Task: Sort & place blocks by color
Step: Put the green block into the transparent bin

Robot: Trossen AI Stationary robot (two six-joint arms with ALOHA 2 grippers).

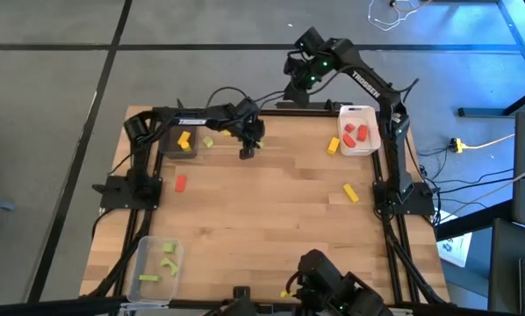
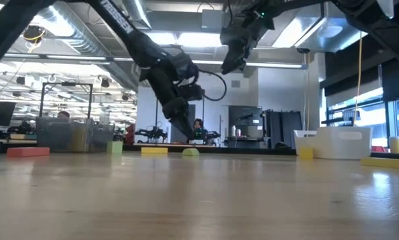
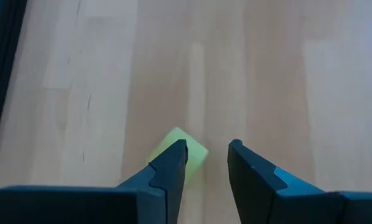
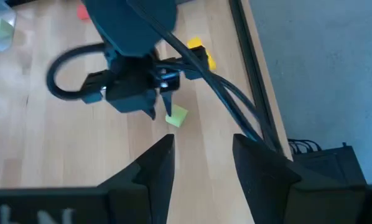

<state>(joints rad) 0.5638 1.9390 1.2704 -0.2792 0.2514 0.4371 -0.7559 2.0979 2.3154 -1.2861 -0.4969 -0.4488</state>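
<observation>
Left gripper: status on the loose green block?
Left gripper open, over small light green block, not gripped. Right gripper open, raised behind table. Nothing in the way.

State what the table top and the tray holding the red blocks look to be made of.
Table top: wood, likely butcher-block, shown by jointed pale planks with grain and a soft sheen. Tray holding the red blocks: probably plastic, plain white, smooth, with rounded corners.

Cool bluish light washed the floor (image 1: pixel 61 96) at the overhead view's edges. Ceiling lights (image 2: pixel 186 40) glared in the level view, where the near table (image 2: pixel 199 200) was blurred
</observation>
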